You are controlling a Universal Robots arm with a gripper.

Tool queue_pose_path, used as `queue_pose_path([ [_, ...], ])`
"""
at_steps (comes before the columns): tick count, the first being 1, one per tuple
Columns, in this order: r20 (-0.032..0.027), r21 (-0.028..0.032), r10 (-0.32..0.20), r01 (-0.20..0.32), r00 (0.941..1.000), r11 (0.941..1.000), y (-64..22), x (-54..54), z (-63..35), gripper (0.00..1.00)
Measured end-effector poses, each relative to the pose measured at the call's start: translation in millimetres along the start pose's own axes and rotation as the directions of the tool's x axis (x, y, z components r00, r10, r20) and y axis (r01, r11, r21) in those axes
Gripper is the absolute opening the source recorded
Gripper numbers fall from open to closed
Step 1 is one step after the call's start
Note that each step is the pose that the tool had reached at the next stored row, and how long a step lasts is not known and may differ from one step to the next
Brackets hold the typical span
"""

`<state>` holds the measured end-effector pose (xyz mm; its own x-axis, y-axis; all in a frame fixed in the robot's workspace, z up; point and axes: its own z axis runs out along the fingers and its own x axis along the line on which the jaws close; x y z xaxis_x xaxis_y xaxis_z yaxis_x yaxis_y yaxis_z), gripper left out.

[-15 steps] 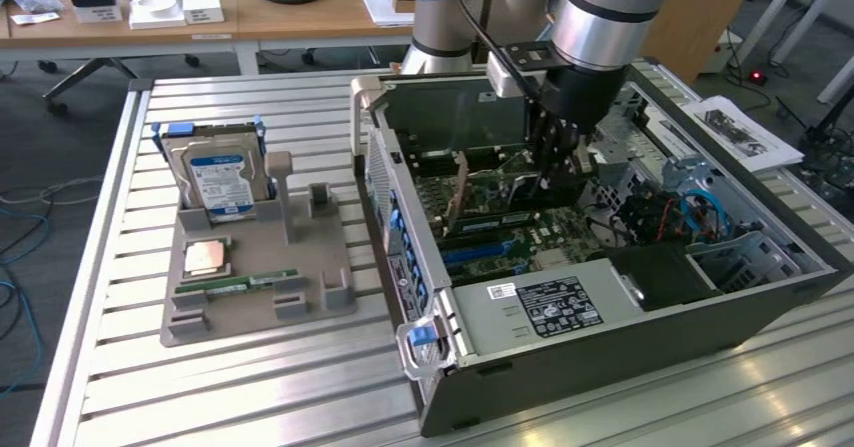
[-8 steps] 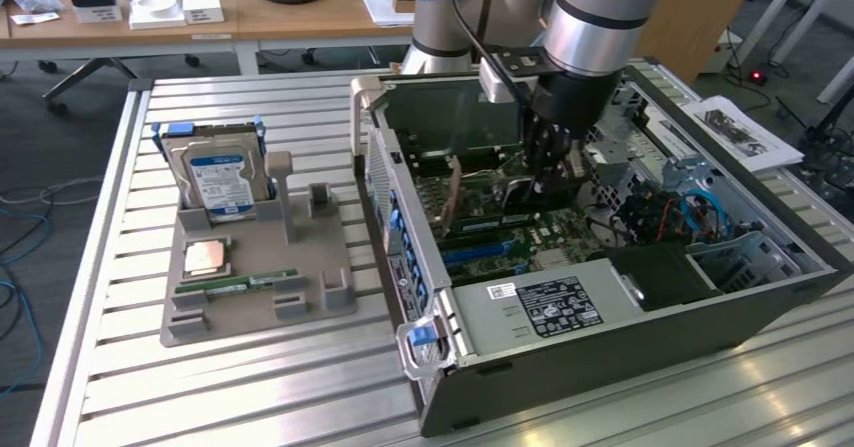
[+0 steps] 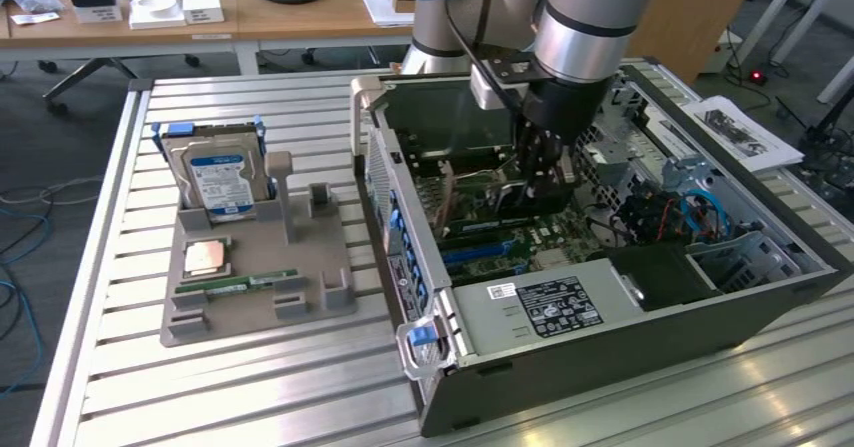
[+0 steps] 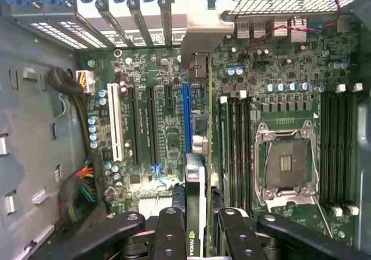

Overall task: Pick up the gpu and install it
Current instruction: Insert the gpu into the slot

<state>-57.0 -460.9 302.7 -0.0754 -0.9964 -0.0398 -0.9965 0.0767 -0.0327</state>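
Fingers [image 4: 171, 231] gripped the gpu [image 4: 196, 185] inside the open case [image 3: 601, 357] on a slatted metal tabletop [image 3: 240, 387], cluttered wooden desks [image 3: 334, 22] behind.

The computer case [image 3: 641, 357] lies open on the surface [image 3: 240, 397], toward the exterior view's right. The parts holder [image 3: 314, 267] sits on the surface just beside it, toward the exterior view's left. On the holder, the hard drive [image 3: 220, 172] stands upright at the far end. The processor chip [image 3: 204, 257] and memory stick [image 3: 240, 281] lie nearer the camera. Inside the case, the claw [image 3: 541, 172] hangs over the motherboard [image 4: 151, 127], clamping the gpu [image 4: 194, 179] edge-on between its fingers [image 4: 169, 231]. Memory slots [image 4: 237, 150] lie between gpu and processor socket [image 4: 287, 164].
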Motion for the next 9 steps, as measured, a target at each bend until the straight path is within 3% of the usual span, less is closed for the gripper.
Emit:
queue_pose_path([
  [9,0.0001,0.0002,-0.003,0.003,1.0000,1.0000,4.5,1.1,5.3,0.27],
])
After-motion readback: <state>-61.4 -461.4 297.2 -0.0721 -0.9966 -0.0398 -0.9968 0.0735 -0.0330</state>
